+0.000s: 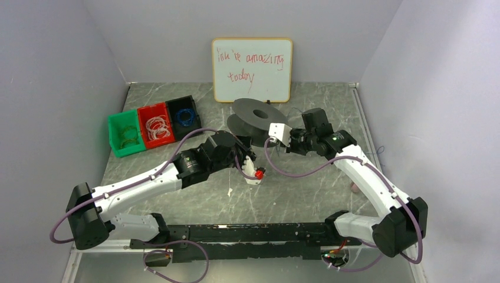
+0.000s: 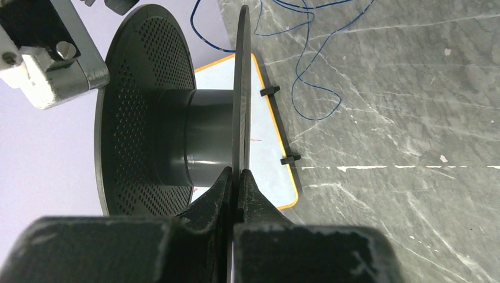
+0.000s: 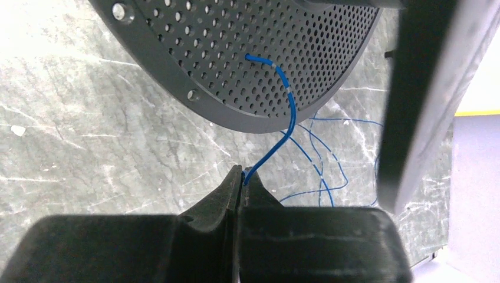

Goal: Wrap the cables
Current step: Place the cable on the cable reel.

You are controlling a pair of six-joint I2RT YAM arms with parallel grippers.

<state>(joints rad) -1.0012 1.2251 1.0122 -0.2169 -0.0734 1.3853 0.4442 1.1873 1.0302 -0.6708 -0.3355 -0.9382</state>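
Found the right tool (image 3: 240, 177) pinched fully shut on the cable (image 3: 288, 112), gripping the thin blue strand right at the fingertips. Traced that strand up from the pinch to a hole in the perforated flange of the spool (image 3: 236, 53), with only a short free end lying across the flange face. Logged the left tool (image 2: 236, 177) closed just as tight, clamped on the thin rim of a spool flange seen edge-on. Could not tell whether the spool rested on the table (image 2: 413, 147) or hung clear of it. Saw the rest of the cable sprawled in loose crossing loops on the table beyond the spool, toward the far edge, near the foot of the whiteboard (image 2: 268, 147).

Risks, as judged:
- Feared drawing the short end back out of its hole with any tug away from the flange.
- Expected possible slip at the pinch, given so fine a strand held only at the tips.
- Flagged the loops for knotting, or for snagging on the whiteboard's black clips (image 2: 270, 91), if hauled in fast.
- Doubted the rim grip; suspected a risk of twisting the spool loose while turning it.
- Noted a likely kink at the hole's edge under a sharp bend.
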